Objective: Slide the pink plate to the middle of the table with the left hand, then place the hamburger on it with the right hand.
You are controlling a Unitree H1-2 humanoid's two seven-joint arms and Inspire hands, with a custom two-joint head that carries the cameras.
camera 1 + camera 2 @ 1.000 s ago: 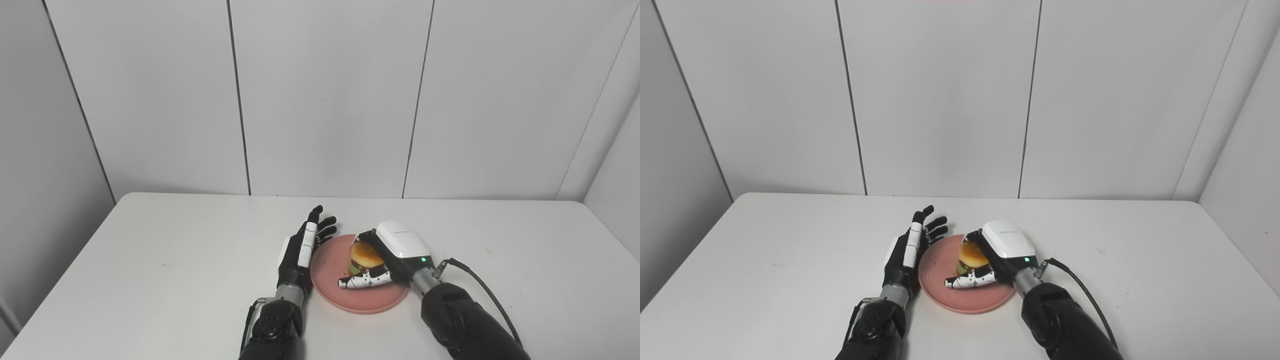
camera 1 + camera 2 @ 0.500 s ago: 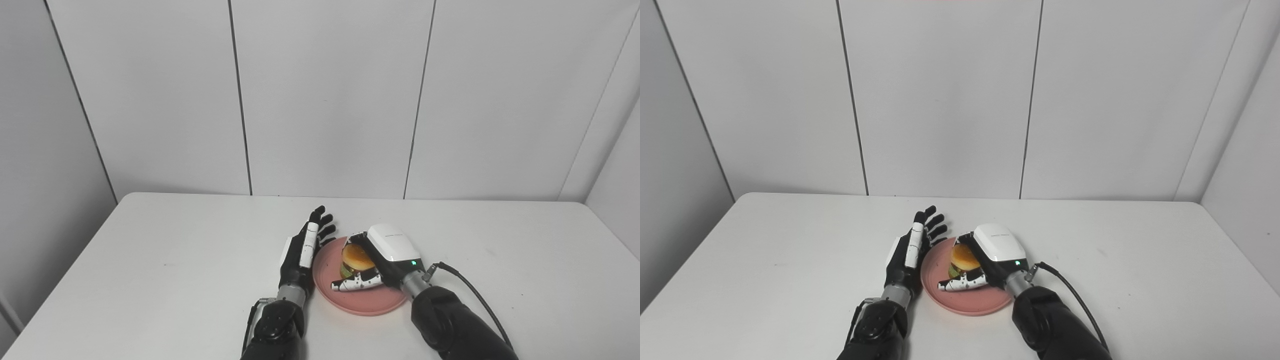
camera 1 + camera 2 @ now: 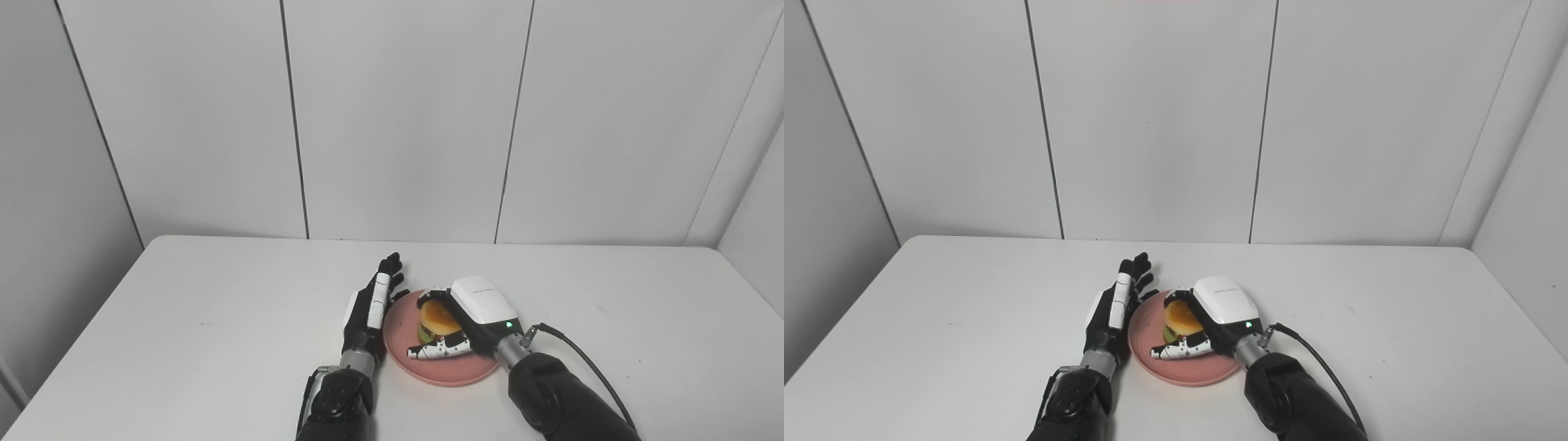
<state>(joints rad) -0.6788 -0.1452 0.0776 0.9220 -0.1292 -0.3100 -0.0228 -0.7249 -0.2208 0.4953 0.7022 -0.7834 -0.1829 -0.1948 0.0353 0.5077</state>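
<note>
A pink plate (image 3: 450, 373) lies near the table's middle, close to the front. On or just above it is the hamburger (image 3: 437, 318), tan bun over green and dark layers, with my right hand (image 3: 465, 321) shut on it from the right; the thumb lies along its front. My left hand (image 3: 370, 306) stands open on edge against the plate's left rim, fingers stretched toward the back wall. The same plate (image 3: 1191, 373), hamburger (image 3: 1179, 318), right hand (image 3: 1213, 318) and left hand (image 3: 1115, 303) show in the right eye view.
The white table (image 3: 184, 331) is backed by grey wall panels. A black cable (image 3: 582, 361) trails from my right wrist over the table at the right.
My right hand carried the hamburger slightly left and lower over the plate. The left hand's fingers have drawn closer together at the plate's rim.
</note>
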